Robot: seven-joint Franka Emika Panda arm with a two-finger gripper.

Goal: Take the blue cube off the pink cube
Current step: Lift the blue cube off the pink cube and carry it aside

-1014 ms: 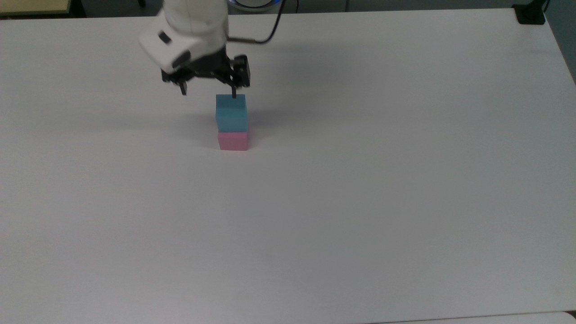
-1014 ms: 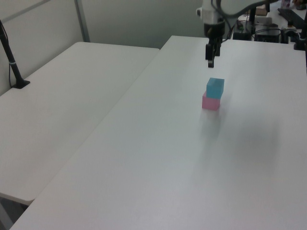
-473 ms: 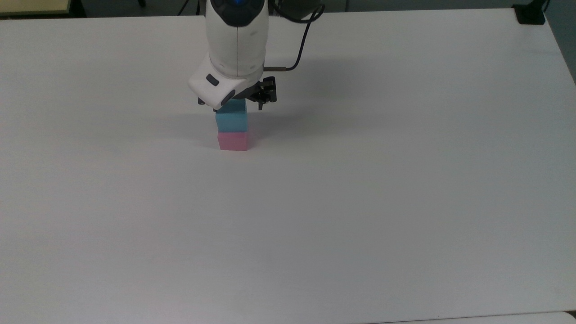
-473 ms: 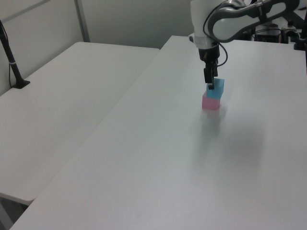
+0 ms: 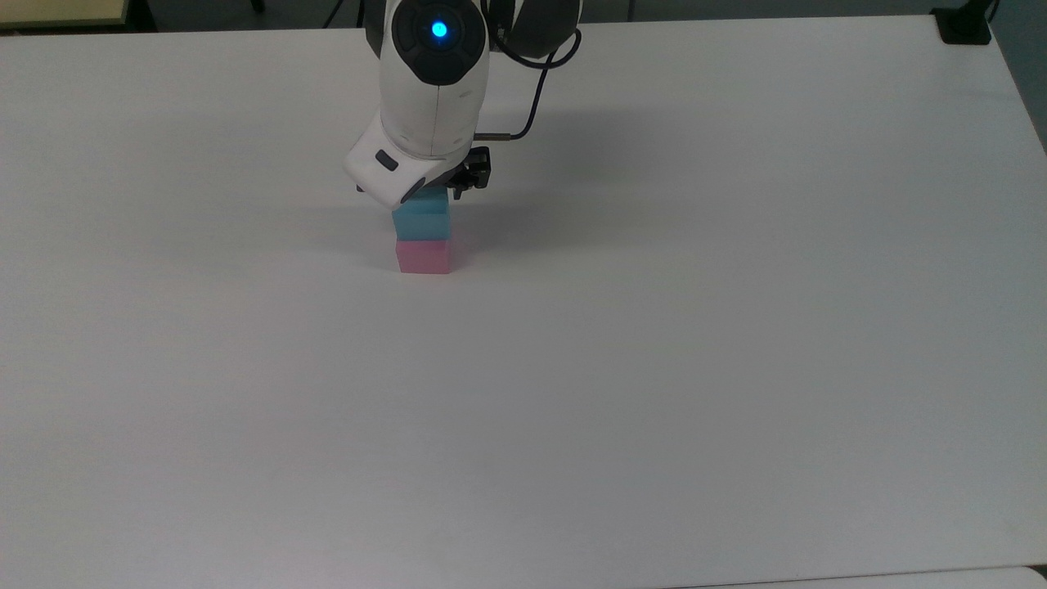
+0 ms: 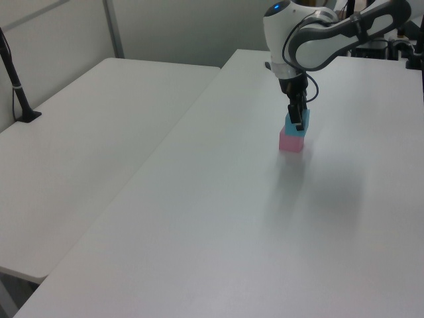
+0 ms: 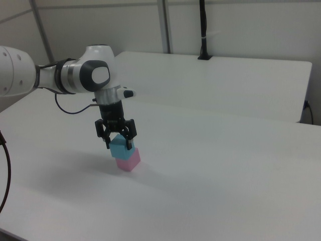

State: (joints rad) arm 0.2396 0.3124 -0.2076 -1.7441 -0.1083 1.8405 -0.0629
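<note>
- Lowered since half a second ago: gripper [image 7: 119,145] now down around the blue cube [image 7: 119,146], where a second ago hung above and toward the top view's 10 o'clock of the stack.
- Unmoved across all frames: blue cube stacked squarely on the pink cube [image 7: 128,159], both resting on the white table [image 5: 622,368].
- Hidden in the top view: upper part of the blue cube [image 5: 421,219], covered by the white wrist housing; fingertips out of sight behind it, with just a black piece of the gripper [image 5: 421,196] poking out at 3 o'clock of the housing.
- Hard to make out in the left view: gripper [image 6: 297,122] seen edge-on as a dark strip across the blue cube [image 6: 302,122], pink cube [image 6: 291,140] directly beneath.
- Clearest in the right view: two black fingers [image 7: 131,142] spread on either side of the blue cube, gap visible at the 9 o'clock finger, not clamped; whether the pads touch the cube's faces, cannot tell.
- Pointing straight down, wrist vertical over the stack, arm reaching in from the top view's 12 o'clock, blue light glowing on its topmost joint.
- Cable [image 5: 532,106] looping from the wrist toward 1 o'clock in the top view.
- Cut off at the right view's 9 o'clock edge: rest of the arm.
- Second white table [image 6: 79,159] butted alongside in the left view, black post [image 6: 16,83] standing on it at 9 o'clock; grey partition walls behind.
</note>
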